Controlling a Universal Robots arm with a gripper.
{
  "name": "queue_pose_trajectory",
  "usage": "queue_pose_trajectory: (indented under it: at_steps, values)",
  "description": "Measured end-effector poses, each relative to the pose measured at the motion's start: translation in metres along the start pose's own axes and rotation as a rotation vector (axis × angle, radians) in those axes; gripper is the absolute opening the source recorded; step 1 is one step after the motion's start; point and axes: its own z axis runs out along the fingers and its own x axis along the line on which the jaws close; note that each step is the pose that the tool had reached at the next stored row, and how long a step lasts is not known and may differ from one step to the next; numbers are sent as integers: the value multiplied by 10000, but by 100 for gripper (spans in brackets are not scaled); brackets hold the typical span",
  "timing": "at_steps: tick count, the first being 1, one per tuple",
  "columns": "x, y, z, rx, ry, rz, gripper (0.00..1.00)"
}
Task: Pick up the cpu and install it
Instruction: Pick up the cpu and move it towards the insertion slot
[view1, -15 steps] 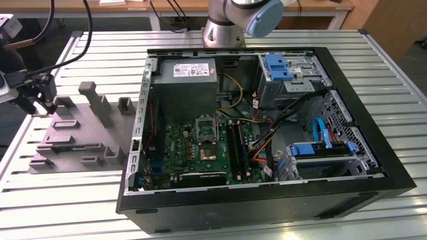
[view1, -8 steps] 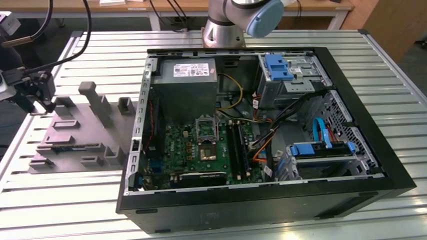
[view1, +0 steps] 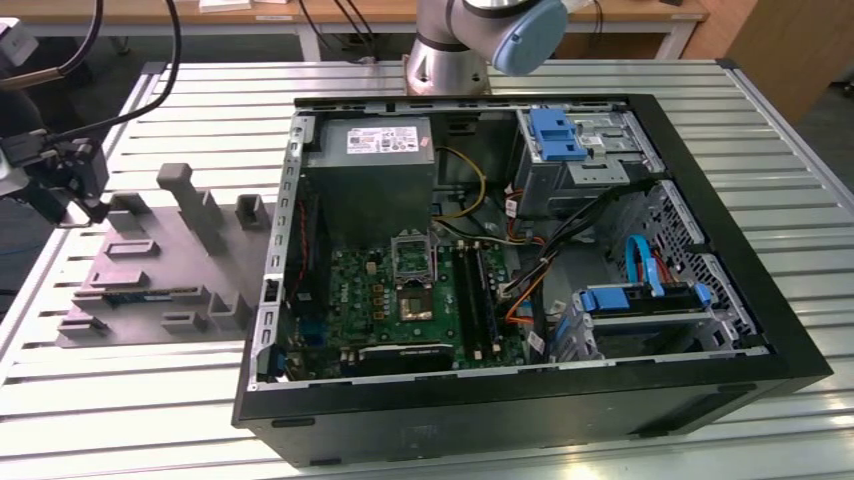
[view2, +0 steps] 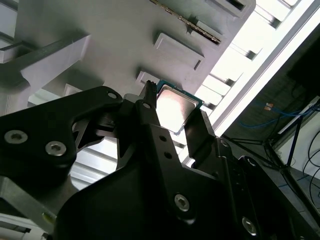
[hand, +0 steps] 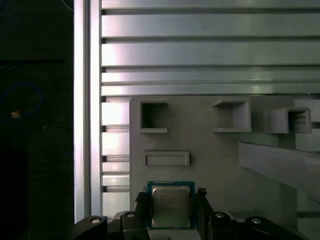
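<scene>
The cpu (hand: 171, 206) is a small square chip with a silvery top and a thin green rim. In both wrist views it sits between my gripper's (hand: 171, 207) two black fingers (view2: 197, 131), which press on its opposite edges. It is held at the far corner of the grey fixture plate (hand: 200, 145); I cannot tell whether it still touches the plate. In the exterior view my gripper (view1: 91, 210) is at the exterior view's left, over that plate's (view1: 147, 265) corner. The metal-framed socket (view1: 414, 258) lies on the motherboard (view1: 400, 305) inside the open PC case (view1: 534, 400), well to the exterior view's right of my gripper.
The grey fixture plate carries upright posts (view1: 198, 205) and several recessed pockets (hand: 154, 116). The table (view1: 134, 400) is made of ribbed aluminium slats. Inside the case are a grey power supply (view1: 374, 165), cables (view1: 574, 235) and blue drive brackets (view1: 554, 135). The arm's base (view1: 447, 60) stands behind the case.
</scene>
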Motion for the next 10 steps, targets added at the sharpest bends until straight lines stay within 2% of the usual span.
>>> queue_pose_trajectory:
  at_steps: [10]
  values:
    - [0, 2, -54, 0, 0, 0, 47]
